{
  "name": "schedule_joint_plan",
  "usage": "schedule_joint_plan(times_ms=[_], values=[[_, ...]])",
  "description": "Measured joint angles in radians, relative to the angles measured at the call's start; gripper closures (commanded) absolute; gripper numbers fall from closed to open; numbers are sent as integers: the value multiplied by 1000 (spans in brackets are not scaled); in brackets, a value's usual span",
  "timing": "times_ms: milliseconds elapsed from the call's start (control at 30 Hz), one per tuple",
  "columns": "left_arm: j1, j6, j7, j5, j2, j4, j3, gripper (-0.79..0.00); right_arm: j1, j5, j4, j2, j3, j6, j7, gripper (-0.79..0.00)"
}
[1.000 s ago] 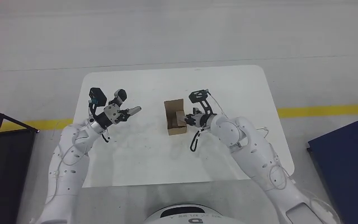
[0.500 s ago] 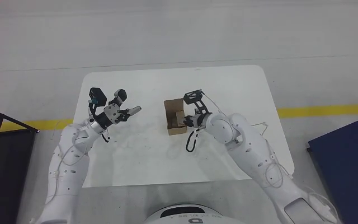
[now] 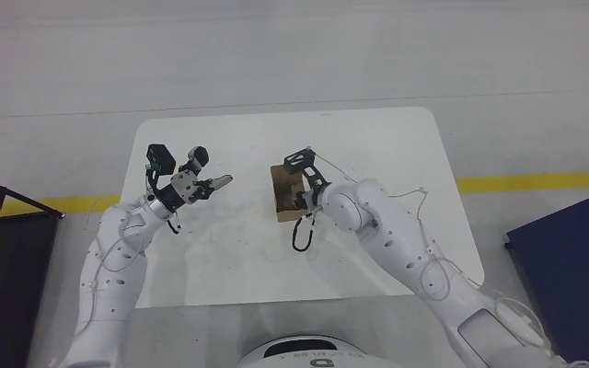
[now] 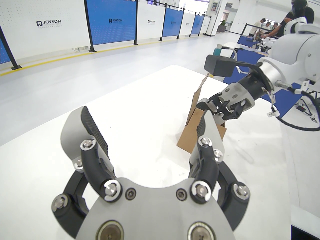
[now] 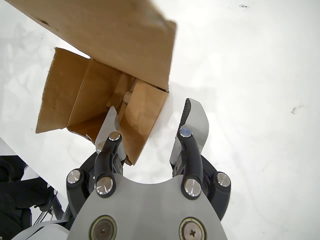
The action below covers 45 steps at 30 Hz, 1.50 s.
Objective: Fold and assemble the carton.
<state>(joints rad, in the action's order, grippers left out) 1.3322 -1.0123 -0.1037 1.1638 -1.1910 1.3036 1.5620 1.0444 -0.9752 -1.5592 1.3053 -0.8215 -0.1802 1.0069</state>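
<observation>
The brown carton (image 3: 283, 180) stands near the middle of the white table (image 3: 386, 147), its top open and one flap upright. My right gripper (image 3: 301, 196) is at the carton's right side, open. In the right wrist view this gripper (image 5: 150, 108) straddles a carton (image 5: 82, 93) wall, with one finger (image 5: 110, 123) inside the box and the other outside. A large flap hangs close in front of that camera. My left gripper (image 3: 216, 184) is open above the table's left part, apart from the carton. Its wrist view shows the left gripper (image 4: 143, 114), the carton (image 4: 186, 138) and the right gripper (image 4: 212, 106) beyond it.
A black cable (image 3: 304, 232) loops from the right wrist over the table just in front of the carton. The table's front edge (image 3: 304, 299) lies close to both arms. Blue and white barriers stand across the floor beyond the table.
The right arm has moved left to the carton, so its gripper now sits over the carton's right wall. The left arm and the carton have stayed in place.
</observation>
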Motion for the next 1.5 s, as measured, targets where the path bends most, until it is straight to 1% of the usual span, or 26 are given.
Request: schedule_joint_plan(times_ms=[100, 200, 333, 467, 500, 533, 567, 600, 800, 933, 1000, 1033, 1100, 1133, 1167, 1200, 1233, 1267, 1300, 1333, 1433, 1500], values=[[0, 0, 0, 0, 0, 0, 0, -785, -7, -20, -3, 5, 10, -19, 11, 0], [0, 0, 0, 0, 0, 0, 0, -785, -5, -74, -19, 4, 14, -55, 32, 0], [0, 0, 0, 0, 0, 0, 0, -785, 21, -135, -64, 0, 4, -100, 52, 0], [0, 0, 0, 0, 0, 0, 0, -785, 45, -170, -98, -2, -5, -125, 69, 0], [0, 0, 0, 0, 0, 0, 0, -785, 50, -170, -104, -2, -7, -126, 70, -228], [0, 0, 0, 0, 0, 0, 0, -785, 58, -166, -112, -2, -12, -128, 66, -533], [0, 0, 0, 0, 0, 0, 0, -785, 64, -155, -117, -1, -17, -129, 61, -773], [0, 0, 0, 0, 0, 0, 0, -785, 71, -141, -121, -1, -24, -130, 52, -785], [0, 0, 0, 0, 0, 0, 0, -785, 160, -38, -169, -11, -119, -120, -70, -785], [0, 0, 1, 1, 0, 1, -1, -785, 260, -30, -223, -27, -194, -110, -165, -785], [3, 0, 13, 26, 4, 35, -10, -785, 309, 5, -261, -33, -227, -72, -226, -785], [9, 0, 24, 68, 10, 85, -24, -785, 344, 40, -287, -36, -251, -30, -275, -767], [22, 0, 26, 151, 26, 162, -58, -785, 396, 101, -317, -42, -287, 49, -356, -705], [27, 0, 20, 213, 42, 198, -87, -785, 429, 138, -326, -46, -312, 100, -407, -656], [27, 0, 10, 258, 56, 213, -110, -785, 452, 158, -332, -49, -328, 134, -443, -616], [24, 0, -6, 298, 71, 215, -135, -785, 474, 174, -338, -51, -343, 168, -478, -545], [13, 0, -32, 340, 93, 203, -163, -785, 500, 187, -343, -54, -360, 208, -515, -529], [-1, 0, -52, 362, 109, 186, -174, -785, 516, 195, -346, -57, -371, 235, -535, -560], [-17, 0, -70, 372, 122, 168, -173, -785, 530, 203, -351, -59, -382, 262, -551, -720], [-25, 0, -79, 373, 127, 159, -166, -785, 546, 209, -357, -63, -396, 297, -567, -785], [-20, 0, -73, 370, 125, 162, -162, -785, 577, 158, -381, -73, -429, 361, -565, -785], [-20, 0, -73, 370, 125, 162, -162, -785, 580, 140, -384, -75, -432, 365, -559, -785]])
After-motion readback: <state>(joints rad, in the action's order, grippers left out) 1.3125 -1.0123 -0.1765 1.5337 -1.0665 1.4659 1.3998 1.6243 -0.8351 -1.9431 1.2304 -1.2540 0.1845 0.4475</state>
